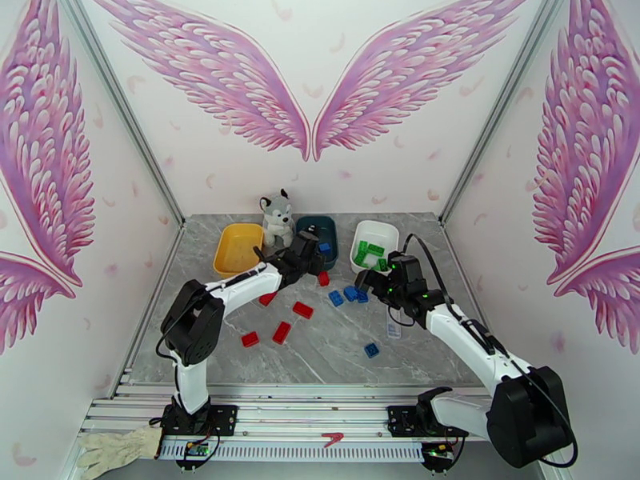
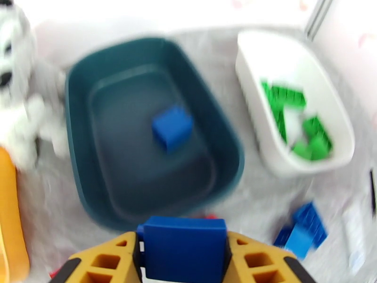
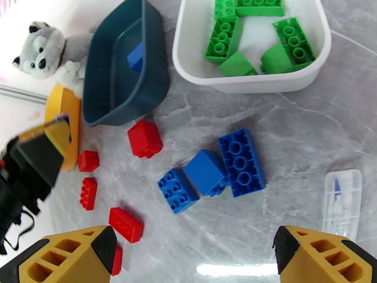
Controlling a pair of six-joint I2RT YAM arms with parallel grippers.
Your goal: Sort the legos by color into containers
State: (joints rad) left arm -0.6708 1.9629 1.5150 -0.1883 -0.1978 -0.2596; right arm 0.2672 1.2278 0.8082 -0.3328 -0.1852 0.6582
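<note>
From above, the yellow tray [image 1: 238, 246], teal tray [image 1: 316, 226] and white tray [image 1: 376, 232] sit in a row by the far edge of the counter [image 1: 336, 366], with red legos [image 1: 282, 332] loose near its middle. The left wrist camera shows the left claw [image 2: 184, 253] pinching a blue lego [image 2: 184, 241] by the teal tray's near rim, and a second blue lego [image 2: 172, 127] lies inside. The right wrist camera shows the right claw [image 3: 194, 244] spread wide over three blue legos [image 3: 212, 173] on the counter, and green legos [image 3: 225, 39] lie in the white tray.
</note>
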